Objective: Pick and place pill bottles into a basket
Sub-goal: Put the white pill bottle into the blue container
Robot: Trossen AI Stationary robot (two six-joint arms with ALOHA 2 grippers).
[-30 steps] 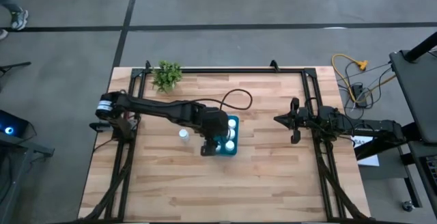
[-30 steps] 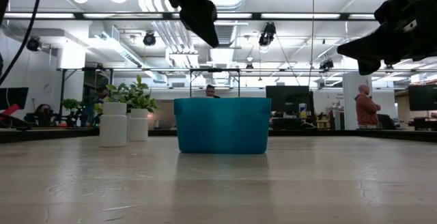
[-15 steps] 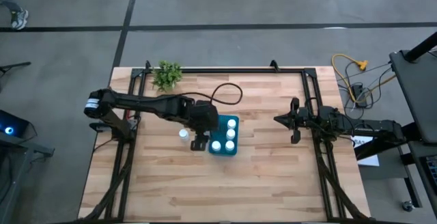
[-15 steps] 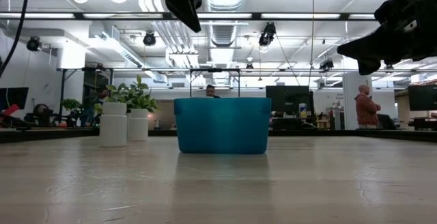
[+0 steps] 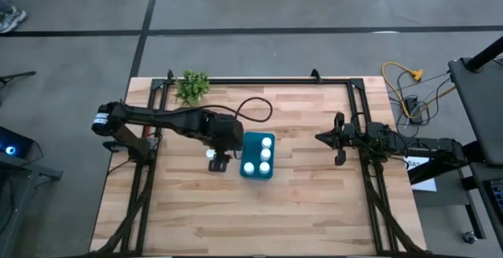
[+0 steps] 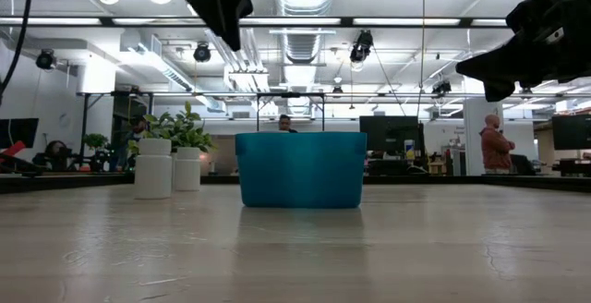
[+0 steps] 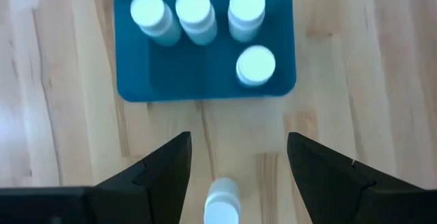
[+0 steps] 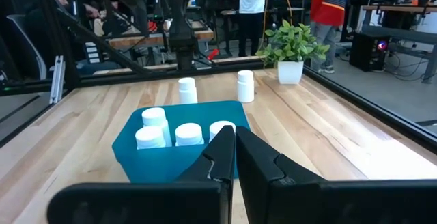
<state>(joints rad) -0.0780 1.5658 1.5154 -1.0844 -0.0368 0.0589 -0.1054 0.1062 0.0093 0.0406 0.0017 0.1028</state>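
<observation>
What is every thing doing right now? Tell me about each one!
left gripper: open, empty, above a bottle on the table.
right gripper: shut, empty, waiting at the table's right side.
basket: upright, four bottles inside.
bottles in the basket: standing, caps on.
bottles on the table: two, standing, caps on, outside the basket.
plant: upright at the table's back edge.

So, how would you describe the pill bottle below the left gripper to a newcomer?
Find the teal basket on the table. Beside its left wall one white pill bottle stands on the wood. Unlike the four bottles inside the basket, it is directly below the open left gripper.
</observation>
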